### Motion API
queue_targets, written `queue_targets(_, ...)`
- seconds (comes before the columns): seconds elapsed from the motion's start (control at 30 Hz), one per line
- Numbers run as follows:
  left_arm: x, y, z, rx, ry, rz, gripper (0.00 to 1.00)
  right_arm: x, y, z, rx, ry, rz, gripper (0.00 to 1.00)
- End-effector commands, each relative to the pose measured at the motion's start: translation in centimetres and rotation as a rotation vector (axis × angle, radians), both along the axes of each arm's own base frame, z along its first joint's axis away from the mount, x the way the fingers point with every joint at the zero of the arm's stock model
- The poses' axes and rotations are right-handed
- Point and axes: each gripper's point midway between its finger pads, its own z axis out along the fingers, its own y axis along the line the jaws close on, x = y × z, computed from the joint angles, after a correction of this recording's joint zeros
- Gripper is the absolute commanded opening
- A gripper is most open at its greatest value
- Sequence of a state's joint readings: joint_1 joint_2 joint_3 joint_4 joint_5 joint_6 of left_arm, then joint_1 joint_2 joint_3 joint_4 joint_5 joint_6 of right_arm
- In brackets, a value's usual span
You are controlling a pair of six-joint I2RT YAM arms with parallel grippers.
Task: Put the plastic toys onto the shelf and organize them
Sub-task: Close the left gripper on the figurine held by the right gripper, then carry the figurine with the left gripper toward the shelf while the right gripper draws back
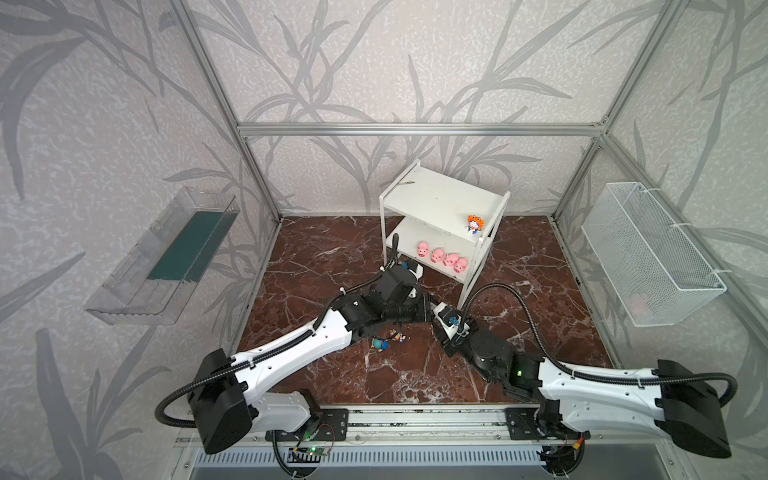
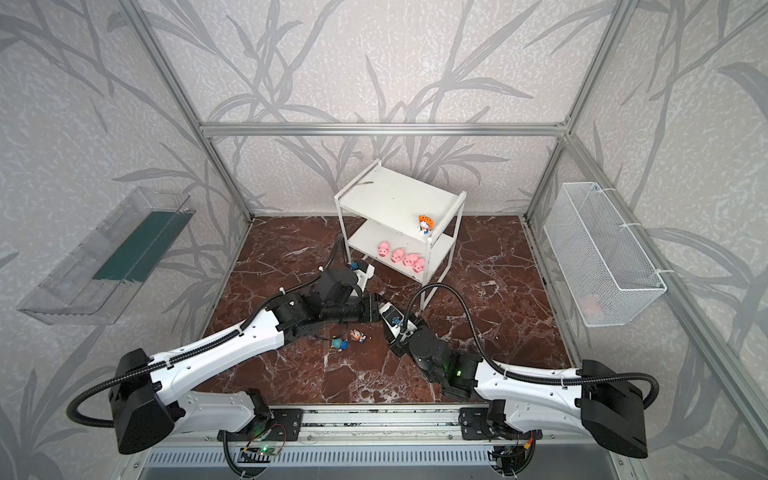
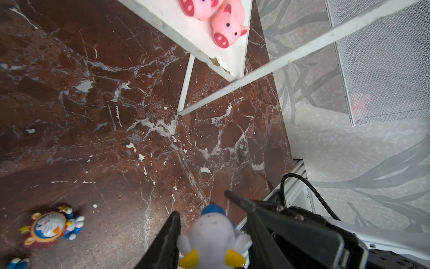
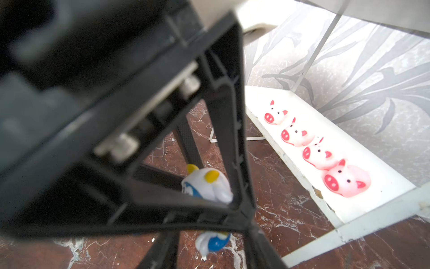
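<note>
Counter (image 1: 540, 291): red-brown marble with white veins; carries the shelf.
Shelf (image 1: 436, 195): white two-tier rack toward the back, slightly turned.
Left tool (image 3: 210, 217): clenched on the white-gold figurine (image 3: 214, 235), low over the counter in front of the shelf.
Right tool (image 4: 210, 249): released; its fingers stand apart on either side of that figurine's lower end, with a gap on each side.
Pink pigs (image 1: 437, 254): four in a row along the lower board's front edge.
Orange figurine (image 1: 474, 224): upright at the upper board's front right corner.
Teal figurine (image 1: 379, 344): lying on the counter, off the shelf.
Star-rimmed figurine (image 1: 398, 336): lying just beside the teal one; shows a Doraemon face.
</note>
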State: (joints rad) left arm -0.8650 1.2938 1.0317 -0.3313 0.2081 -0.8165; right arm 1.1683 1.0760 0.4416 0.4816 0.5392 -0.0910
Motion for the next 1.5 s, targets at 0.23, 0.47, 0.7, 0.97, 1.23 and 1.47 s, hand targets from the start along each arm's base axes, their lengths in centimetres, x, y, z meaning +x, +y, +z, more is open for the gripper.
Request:
queue_targets(0.23,1.0,1.9,3.2,0.078,-0.136,-0.007,0.36,-0.8,-1.4,0.3,0.034,0.038,-0.004,0.79)
queue_targets(0.47,1.8,3.7,6.9,0.144,-0.23,-0.072,0.36,-2.5,-3.1,0.9,0.008,0.047,0.053,0.87)
queue_targets(0.7,3.4,3.6,11.5,0.202,-0.304,-0.162,0.36,-4.4,-5.2,2.9,0.006,0.011,0.127,0.95)
queue_targets(0.97,2.1,0.7,12.5,0.157,-0.236,-0.37,0.36,-5.6,-5.3,5.8,0.062,-0.046,0.202,0.95)
queue_targets(1.23,-1.3,0.3,10.9,0.156,-0.143,-0.512,0.34,-5.3,-3.7,7.8,0.101,-0.117,0.226,0.93)
queue_targets(1.47,-3.5,0.0,10.5,0.093,-0.121,-0.55,0.33,-4.4,-2.1,9.6,0.155,-0.161,0.215,0.91)
